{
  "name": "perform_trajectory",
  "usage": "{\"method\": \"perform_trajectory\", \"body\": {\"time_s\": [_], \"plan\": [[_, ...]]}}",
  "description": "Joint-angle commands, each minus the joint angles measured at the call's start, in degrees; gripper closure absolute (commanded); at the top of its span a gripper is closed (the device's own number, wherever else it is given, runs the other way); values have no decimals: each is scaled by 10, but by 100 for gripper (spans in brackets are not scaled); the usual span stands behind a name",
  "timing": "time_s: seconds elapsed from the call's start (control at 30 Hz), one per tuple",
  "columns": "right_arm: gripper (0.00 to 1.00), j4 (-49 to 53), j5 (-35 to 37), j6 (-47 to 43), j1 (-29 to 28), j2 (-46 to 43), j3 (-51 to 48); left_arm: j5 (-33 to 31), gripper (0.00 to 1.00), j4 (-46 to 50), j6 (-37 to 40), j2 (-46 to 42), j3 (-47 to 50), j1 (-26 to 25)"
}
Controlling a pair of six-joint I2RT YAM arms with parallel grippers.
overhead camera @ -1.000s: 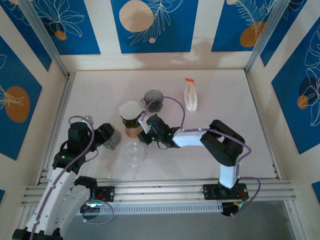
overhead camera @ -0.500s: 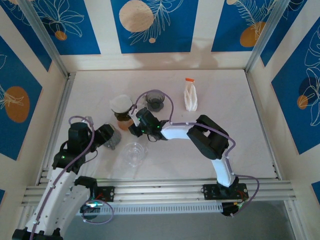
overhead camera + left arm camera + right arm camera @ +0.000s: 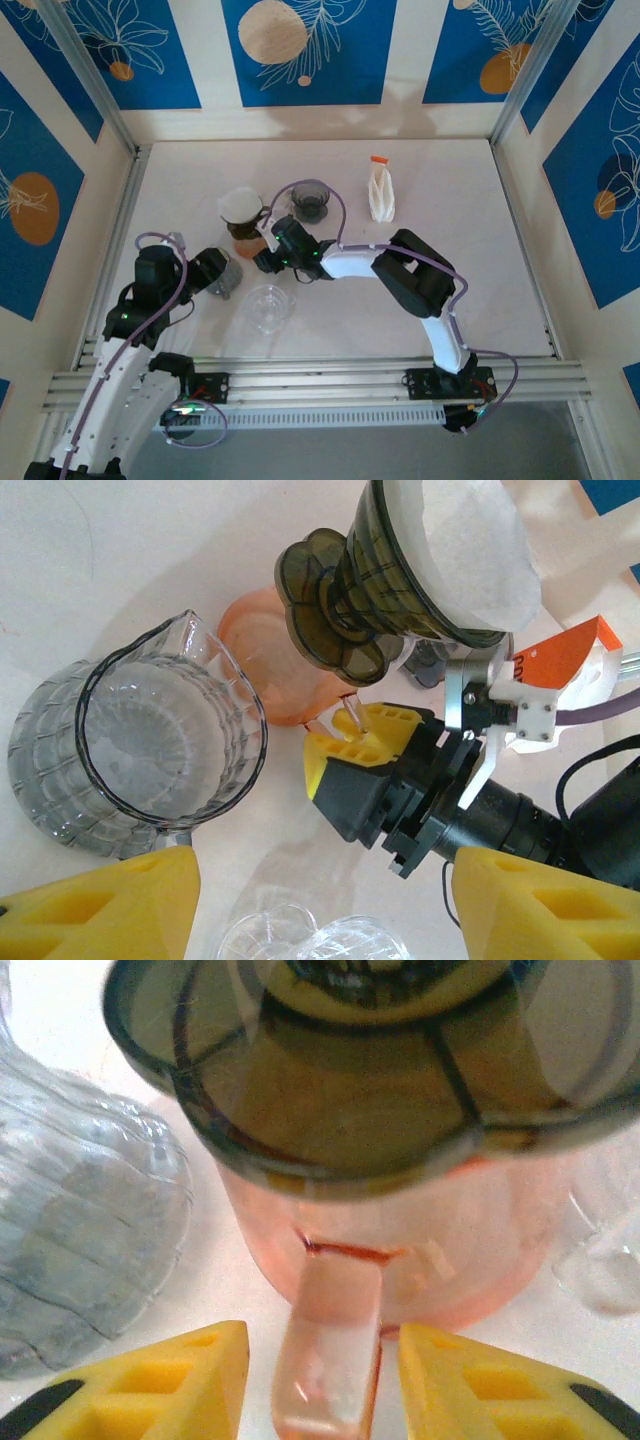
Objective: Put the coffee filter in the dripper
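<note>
A dark smoked dripper [image 3: 385, 575] holds the white coffee filter [image 3: 470, 545] and stands on a pink glass cup [image 3: 265, 665]. In the top view the filter [image 3: 240, 205] sits left of centre. My right gripper [image 3: 268, 256] reaches in from the right. Its yellow fingers [image 3: 160, 1385] are open on either side of the cup's handle [image 3: 330, 1350], with a gap on each side, below the dripper's base [image 3: 380, 1070]. My left gripper [image 3: 222, 274] hangs open just left of that, above a clear ribbed pitcher [image 3: 140, 755].
A clear glass [image 3: 267, 306] stands near the front, below both grippers. A second dark dripper [image 3: 310, 200] and a white bag with an orange top [image 3: 380, 195] are further back. The pitcher [image 3: 80, 1240] is close beside the cup's left.
Within the last second the right gripper swung left and away, and the cup with dripper and filter shifted with it. Over the last half second almost nothing moved except the right gripper's fingers, which were opening. The left arm stayed still.
</note>
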State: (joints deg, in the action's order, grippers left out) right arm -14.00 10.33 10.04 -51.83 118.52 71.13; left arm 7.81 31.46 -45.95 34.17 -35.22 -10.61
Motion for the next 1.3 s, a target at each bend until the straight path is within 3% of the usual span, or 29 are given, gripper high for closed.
{"method": "perform_trajectory", "body": {"time_s": [0.0, 0.4, 0.6, 0.8, 1.03, 1.27], "plan": [[49, -28, 7, 5, -3, -45, -25, -10, 32, 11, 11, -8, -20, 2], [44, -43, 54, 40, -25, -155, -106, -48, 30, 26, 36, -6, -18, 2], [43, 25, 77, 73, -38, -231, -133, -56, 30, 30, 70, 34, -30, 8], [42, 94, 47, 109, -41, -301, -176, -19, 29, 14, 96, 95, -26, 17], [41, 130, 50, 116, -54, -374, -215, -20, 33, -24, 115, 150, -14, 25], [41, 140, 68, 125, -60, -410, -242, -92, 33, -18, 111, 146, -15, 28]]}}
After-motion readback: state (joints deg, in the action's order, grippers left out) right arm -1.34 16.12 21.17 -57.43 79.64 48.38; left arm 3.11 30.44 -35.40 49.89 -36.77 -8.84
